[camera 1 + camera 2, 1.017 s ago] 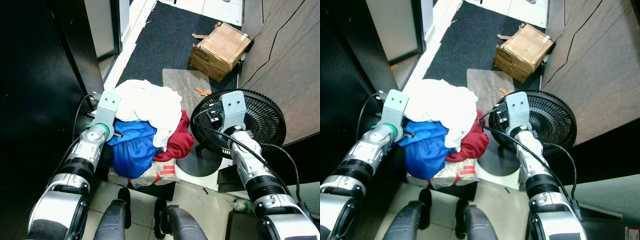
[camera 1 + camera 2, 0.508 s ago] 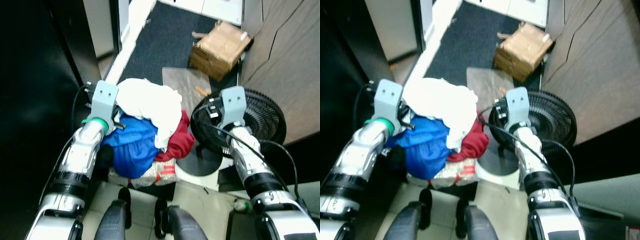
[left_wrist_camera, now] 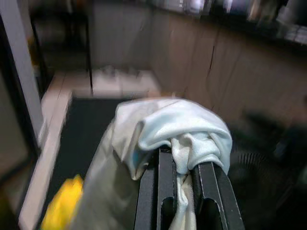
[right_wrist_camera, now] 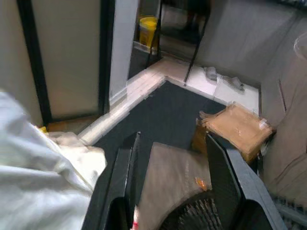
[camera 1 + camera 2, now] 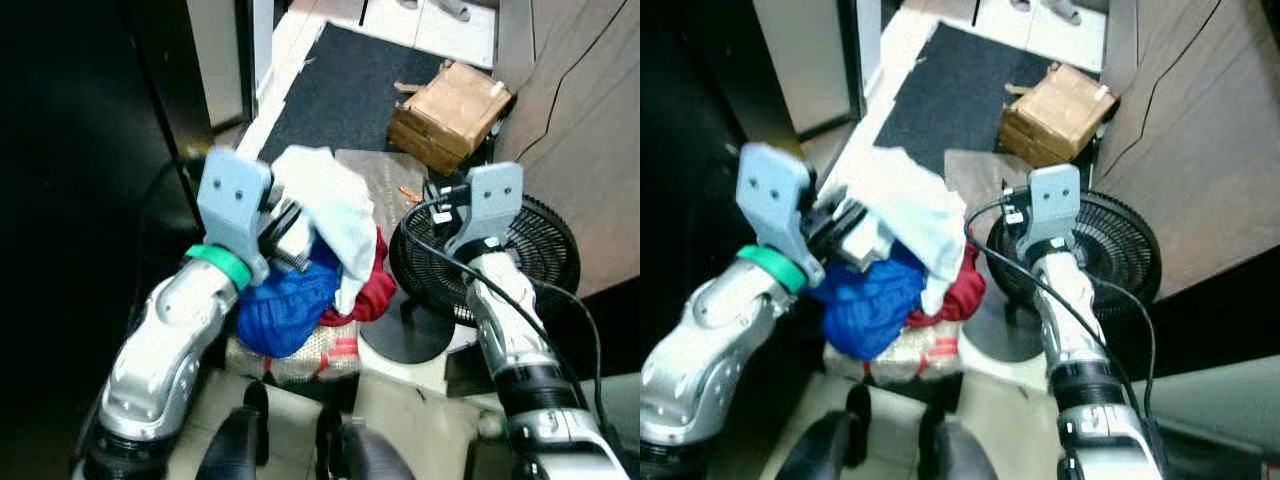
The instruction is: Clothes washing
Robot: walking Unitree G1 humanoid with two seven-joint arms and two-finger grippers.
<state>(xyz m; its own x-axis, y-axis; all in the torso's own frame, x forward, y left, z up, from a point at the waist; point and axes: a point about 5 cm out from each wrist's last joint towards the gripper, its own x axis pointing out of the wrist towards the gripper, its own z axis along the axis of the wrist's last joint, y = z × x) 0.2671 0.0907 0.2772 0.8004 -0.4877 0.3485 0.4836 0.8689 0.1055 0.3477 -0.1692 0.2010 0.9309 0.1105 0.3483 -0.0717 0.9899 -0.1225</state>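
While a fold of the white garment (image 3: 177, 129) is pinched between the closed fingers of the left gripper (image 3: 180, 184), it drapes limp and light above the blue garment (image 5: 285, 310). Beside that pile, the right gripper (image 4: 175, 182) is held open and empty; bunched cloth is judged the surest hold.

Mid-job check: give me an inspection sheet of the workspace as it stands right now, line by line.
Surface: tiled floor, dark mat.
Job's things: white garment atop blue garment and red garment, heaped on a bubble-wrapped box.
Clutter: cardboard box; black fan beside the heap.
Grippers: left gripper shut on the white garment, lifted; right gripper open, above the fan.
Cables: black cable along the right arm.
Surroundings: wooden panel on the right, dark doorframe on the left.
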